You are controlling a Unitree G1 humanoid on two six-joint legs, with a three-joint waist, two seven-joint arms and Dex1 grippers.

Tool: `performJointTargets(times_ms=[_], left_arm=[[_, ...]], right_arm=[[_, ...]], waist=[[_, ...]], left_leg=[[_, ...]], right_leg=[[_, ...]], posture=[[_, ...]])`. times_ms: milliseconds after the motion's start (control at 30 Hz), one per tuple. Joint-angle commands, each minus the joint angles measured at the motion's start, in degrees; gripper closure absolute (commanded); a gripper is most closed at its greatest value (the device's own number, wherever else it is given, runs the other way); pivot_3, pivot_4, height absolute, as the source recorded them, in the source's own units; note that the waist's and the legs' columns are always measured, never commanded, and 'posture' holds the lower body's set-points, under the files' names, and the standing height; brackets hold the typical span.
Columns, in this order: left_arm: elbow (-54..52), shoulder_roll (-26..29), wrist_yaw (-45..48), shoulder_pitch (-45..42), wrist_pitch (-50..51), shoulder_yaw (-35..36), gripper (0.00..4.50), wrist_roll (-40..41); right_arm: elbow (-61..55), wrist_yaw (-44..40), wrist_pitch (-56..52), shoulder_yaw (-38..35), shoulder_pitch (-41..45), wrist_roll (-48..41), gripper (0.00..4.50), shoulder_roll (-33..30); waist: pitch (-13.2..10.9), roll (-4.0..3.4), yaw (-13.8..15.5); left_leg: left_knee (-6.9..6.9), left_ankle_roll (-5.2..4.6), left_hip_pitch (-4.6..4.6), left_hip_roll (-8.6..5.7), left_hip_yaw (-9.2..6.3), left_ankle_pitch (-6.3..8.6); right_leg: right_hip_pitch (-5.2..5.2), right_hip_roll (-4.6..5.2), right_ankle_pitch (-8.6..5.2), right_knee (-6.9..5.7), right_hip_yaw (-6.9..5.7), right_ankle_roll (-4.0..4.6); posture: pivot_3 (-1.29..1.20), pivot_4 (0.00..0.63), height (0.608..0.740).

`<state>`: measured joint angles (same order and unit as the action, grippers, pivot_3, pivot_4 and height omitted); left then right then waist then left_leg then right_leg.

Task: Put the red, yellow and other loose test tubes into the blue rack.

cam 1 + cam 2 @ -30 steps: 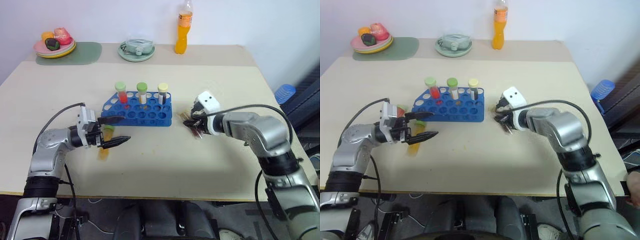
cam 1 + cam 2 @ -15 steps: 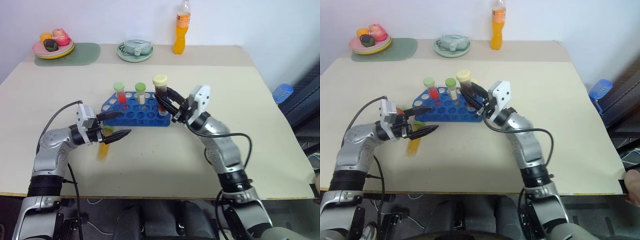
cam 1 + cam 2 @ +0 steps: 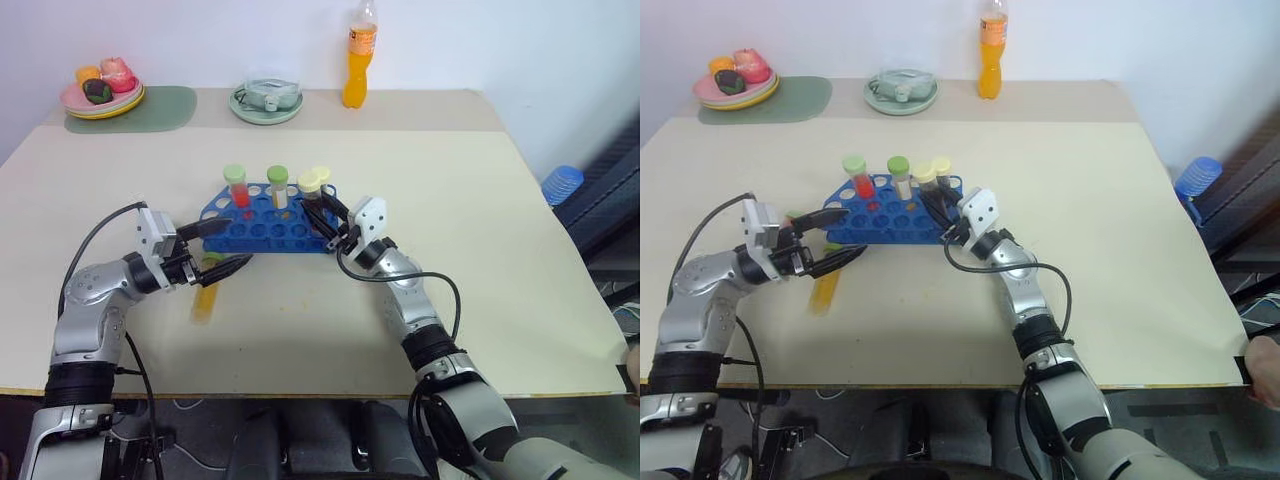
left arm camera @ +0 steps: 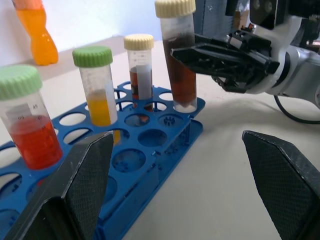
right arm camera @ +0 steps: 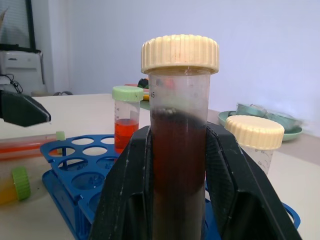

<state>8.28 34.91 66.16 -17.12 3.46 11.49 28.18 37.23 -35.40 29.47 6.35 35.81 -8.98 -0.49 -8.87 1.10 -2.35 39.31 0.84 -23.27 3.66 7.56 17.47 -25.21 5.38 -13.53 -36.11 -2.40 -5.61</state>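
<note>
Centrally, the right gripper [image 3: 322,213] was seen clamped on a clear plastic test tube with dark brown filling and a cream ribbed cap [image 4: 178,55], held upright with its base at the right end of the bright blue plastic rack with round holes [image 3: 268,217]; whether the base sat in a hole or on the edge could not be told. Three other capped tubes were seen standing in the rack's far row: a red-filled tube with a green cap [image 4: 29,122], a yellow-orange-filled tube with a green cap [image 4: 96,85] and a dark-filled tube with a cream cap [image 4: 140,70]. The left gripper [image 3: 213,248] was held with its two black fingers spread wide and nothing between them, just near and left of the rack's left end. Beneath it, a loose orange-filled tube with a green cap [image 3: 206,293] was lying on the beige table [image 3: 470,250]. At the far edge, a tall orange drink bottle [image 3: 359,55], a pale green plate [image 3: 266,101] and a plate of colourful food [image 3: 102,91] were placed.
</note>
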Motion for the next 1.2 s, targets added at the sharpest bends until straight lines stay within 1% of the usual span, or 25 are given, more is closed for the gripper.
performJointTargets(times_ms=[33,233,400,533,600,633,667,700,767,800,867,967,1067,1133,1200], left_arm=[[-2.5,1.2,-0.4,0.3,0.1,1.9,0.28,1.3],[-2.9,1.5,-1.1,0.2,0.3,2.6,0.28,1.5],[-4.7,1.6,-2.4,0.3,1.8,2.9,0.28,2.0],[-5.4,1.9,-2.9,0.8,2.4,3.1,0.28,2.3],[-5.8,2.0,-3.1,1.1,2.7,3.2,0.28,2.4],[-5.9,2.0,-3.3,1.2,3.0,3.3,0.28,2.6],[-5.9,2.1,-3.4,1.3,3.3,3.5,0.28,2.8],[-6.0,2.1,-3.7,1.4,3.6,3.7,0.28,3.0],[-6.6,2.0,-4.7,1.6,4.9,4.3,0.28,3.7],[-7.0,2.1,-5.4,1.8,6.0,4.6,0.28,4.2],[-9.1,1.9,-7.7,2.8,9.2,5.5,0.28,5.7],[-13.1,2.0,-12.4,5.6,12.7,6.7,0.28,5.7],[-16.5,2.6,-17.0,8.0,16.7,8.9,0.28,6.5],[-19.6,2.9,-20.1,9.8,18.8,9.8,0.28,6.0],[-23.4,3.3,-23.3,11.6,23.0,10.4,0.28,6.7]], right_arm=[[2.5,-1.1,2.9,0.5,0.0,1.0,3.67,0.9],[6.4,-1.3,5.1,0.0,0.7,1.4,3.67,2.1],[12.0,-0.5,6.2,-2.6,2.6,0.4,3.67,2.7],[13.0,-3.9,7.3,-4.5,2.7,-2.2,3.67,3.1],[12.9,-5.1,7.9,-4.7,2.5,-2.5,2.63,3.2],[13.0,-5.1,8.2,-4.8,2.4,-2.3,2.27,3.3],[13.1,-5.0,8.6,-4.8,2.2,-2.0,1.75,3.4],[13.0,-4.8,9.0,-4.8,2.1,-1.6,1.35,3.5],[12.7,-3.0,9.9,-4.3,1.7,0.5,0.26,3.0],[12.4,-1.9,10.2,-3.8,1.5,1.9,0.02,2.5],[9.7,-2.5,9.5,-3.3,0.1,2.5,0.02,1.0],[3.7,-3.0,7.0,-2.6,-2.7,2.8,0.02,-1.5],[-5.4,-4.4,3.6,-1.0,-7.1,3.3,0.02,-5.1],[-12.8,-4.4,-1.1,-0.6,-10.5,3.1,0.02,-7.8],[-19.9,-5.1,-5.9,-0.5,-13.8,2.7,0.02,-10.9]], waist=[[0.0,0.00,-0.2],[0.0,0.00,-0.2],[0.0,-0.01,-0.3],[0.0,-0.01,-0.3],[0.0,-0.02,-0.3],[0.0,-0.02,-0.3],[0.0,-0.02,-0.3],[0.0,-0.03,-0.3],[0.0,-0.04,-0.3],[0.0,-0.04,-0.3],[0.0,-0.04,-0.3],[0.0,-0.05,-0.2],[0.0,-0.04,-0.1],[0.0,-0.03,-0.2],[0.0,-0.04,-0.2]], left_leg=[[-0.01,0.00,0.01,0.01,0.00,0.00],[-0.04,0.04,0.08,0.02,0.01,-0.02],[-0.06,0.05,0.15,0.04,0.02,-0.03],[-0.07,0.05,0.23,0.05,0.02,-0.03],[-0.08,0.05,0.24,0.05,0.02,-0.03],[-0.08,0.05,0.24,0.05,0.02,-0.03],[-0.08,0.05,0.23,0.05,0.02,-0.03],[-0.08,0.05,0.24,0.05,0.02,-0.03],[-0.08,0.06,0.24,0.05,0.02,-0.03],[-0.08,0.06,0.24,0.05,0.01,-0.03],[-0.08,0.06,0.24,0.05,0.02,-0.03],[-0.10,0.06,0.23,0.06,0.00,-0.02],[-0.10,0.06,0.24,0.06,-0.02,-0.02],[-0.10,0.06,0.24,0.06,-0.04,-0.02],[-0.10,0.06,0.25,0.06,-0.03,-0.02]], right_leg=[[0.00,0.00,0.00,0.00,0.00,0.00],[0.05,-0.01,0.00,-0.01,0.00,0.00],[0.11,-0.03,0.00,-0.01,0.00,0.01],[0.17,-0.03,0.00,-0.01,0.00,0.01],[0.19,-0.03,0.00,-0.01,0.00,0.01],[0.20,-0.03,0.00,-0.01,0.00,0.01],[0.20,-0.02,0.00,-0.01,0.00,0.01],[0.20,-0.03,0.00,-0.01,0.00,0.01],[0.20,-0.03,0.00,-0.01,0.00,0.01],[0.20,-0.02,0.00,-0.01,0.00,0.01],[0.20,-0.02,0.00,-0.02,0.00,0.01],[0.22,0.00,0.00,-0.04,0.00,0.01],[0.23,0.00,0.00,-0.01,0.00,0.01],[0.23,0.00,-0.01,0.00,0.00,0.01],[0.23,0.01,-0.01,0.02,0.01,0.01]], posture=[[0.00,0.150,0.740],[0.00,0.150,0.740],[0.00,0.150,0.740],[0.00,0.150,0.740],[0.00,0.150,0.740],[0.00,0.150,0.740],[0.00,0.150,0.740],[0.00,0.150,0.740],[0.00,0.150,0.740],[0.00,0.150,0.740],[0.00,0.150,0.740],[0.00,0.150,0.740],[0.00,0.150,0.740],[0.00,0.150,0.740],[0.00,0.150,0.740]])
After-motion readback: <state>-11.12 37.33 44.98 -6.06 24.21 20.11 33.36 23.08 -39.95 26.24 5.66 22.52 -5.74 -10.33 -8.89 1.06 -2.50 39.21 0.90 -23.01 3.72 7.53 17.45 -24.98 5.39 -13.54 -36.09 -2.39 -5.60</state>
